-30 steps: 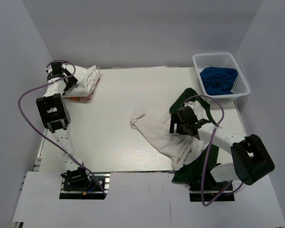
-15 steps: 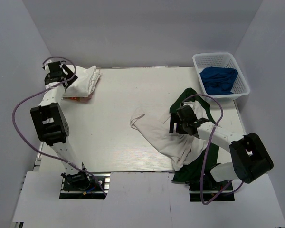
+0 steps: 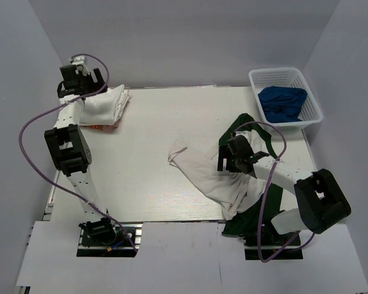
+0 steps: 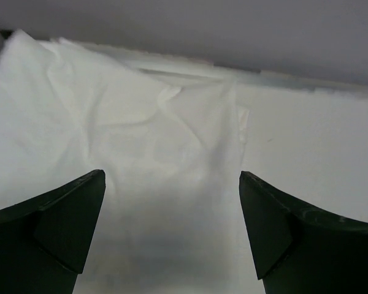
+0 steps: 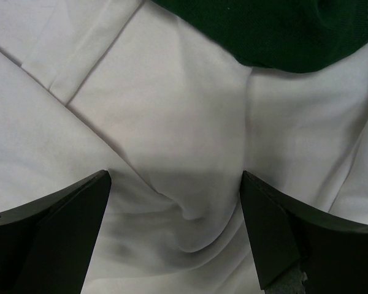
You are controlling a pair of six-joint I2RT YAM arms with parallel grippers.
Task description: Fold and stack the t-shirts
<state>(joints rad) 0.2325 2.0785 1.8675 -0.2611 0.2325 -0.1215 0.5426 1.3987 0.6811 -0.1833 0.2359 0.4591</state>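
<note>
Two pincers gape wide over white t-shirts.

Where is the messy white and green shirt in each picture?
Top external: the t-shirt lies spread out on the right, toward the near edge.
Left wrist: not in it.
Right wrist: it fills the whole view.
Shared landmark: its dark green part.

The white right arm covers the middle of the crumpled white and dark green cloth t-shirt. An orange thing peeks from under the folded white cloth bundle, mostly hidden. Right wrist view: the dark green part runs off the top edge.
</note>
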